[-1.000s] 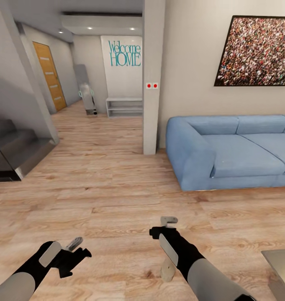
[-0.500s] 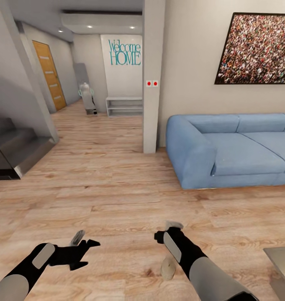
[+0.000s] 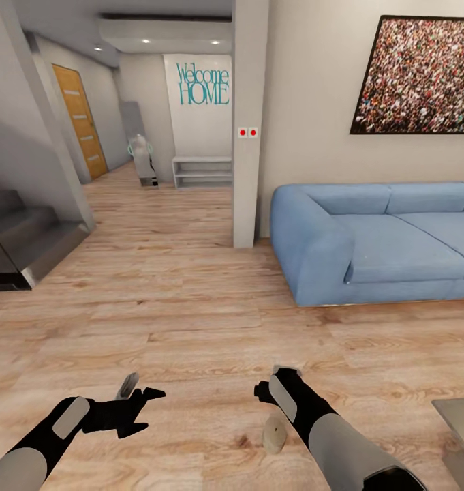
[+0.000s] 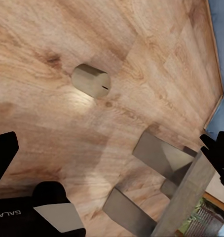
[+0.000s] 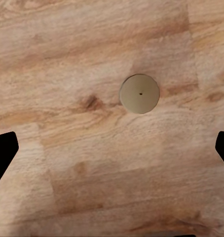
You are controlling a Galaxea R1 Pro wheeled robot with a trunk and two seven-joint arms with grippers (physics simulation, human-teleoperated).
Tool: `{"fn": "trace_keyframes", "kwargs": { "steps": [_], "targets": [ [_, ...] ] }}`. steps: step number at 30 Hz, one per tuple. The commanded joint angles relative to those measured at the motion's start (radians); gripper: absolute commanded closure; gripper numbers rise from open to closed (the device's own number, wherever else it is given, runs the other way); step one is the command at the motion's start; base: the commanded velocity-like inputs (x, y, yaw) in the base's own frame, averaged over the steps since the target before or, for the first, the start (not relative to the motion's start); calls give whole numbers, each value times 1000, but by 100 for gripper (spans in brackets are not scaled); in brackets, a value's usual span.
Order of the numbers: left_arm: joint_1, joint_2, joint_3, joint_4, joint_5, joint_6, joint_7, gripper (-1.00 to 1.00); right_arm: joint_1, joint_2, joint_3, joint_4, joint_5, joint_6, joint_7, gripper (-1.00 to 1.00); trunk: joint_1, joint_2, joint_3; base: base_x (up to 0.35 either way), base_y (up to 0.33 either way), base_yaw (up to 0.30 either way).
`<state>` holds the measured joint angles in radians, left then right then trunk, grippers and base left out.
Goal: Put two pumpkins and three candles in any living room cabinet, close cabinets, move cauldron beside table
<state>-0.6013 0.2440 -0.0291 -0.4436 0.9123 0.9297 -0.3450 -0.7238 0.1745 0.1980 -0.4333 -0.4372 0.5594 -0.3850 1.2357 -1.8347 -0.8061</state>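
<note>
Both grippers' jaws spread wide and empty, right gripper above one candle, left gripper nearby

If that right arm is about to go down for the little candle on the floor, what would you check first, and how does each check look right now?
1. Candle standing upright on the floor, wick up: ok.
2. Right tool open and empty, its fingers spread at the edges of the right wrist view: ok.
3. Candle between those fingers: ok, though it sits toward one side.
4. Floor around the candle free of clutter: ok.
5. Left tool away from the candle: ok, it hangs apart over bare floor.
6. Table corner clear of the right arm: cannot tell how close it is.
</note>
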Motion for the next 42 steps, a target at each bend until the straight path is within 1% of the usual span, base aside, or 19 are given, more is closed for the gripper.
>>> {"fn": "trace_keyframes", "kwargs": {
  "steps": [1,13,21,42],
  "targets": [
    [0,0,0,0,0,0,-1,-100,0,0,0,0,0,0,0,-100,4,-7,-3,0,0,0],
    [0,0,0,1,1,2,-3,-100,0,0,0,1,0,-5,1,-100,50,-91,-41,0,0,0],
    [0,12,0,1,2,3,-3,-100,0,0,0,1,1,-6,1,-100,81,-147,-66,0,0,0],
    [0,12,0,0,2,3,-3,-100,1,0,0,-3,12,-10,9,-100,161,-294,-132,0,0,0]
  ]
}}
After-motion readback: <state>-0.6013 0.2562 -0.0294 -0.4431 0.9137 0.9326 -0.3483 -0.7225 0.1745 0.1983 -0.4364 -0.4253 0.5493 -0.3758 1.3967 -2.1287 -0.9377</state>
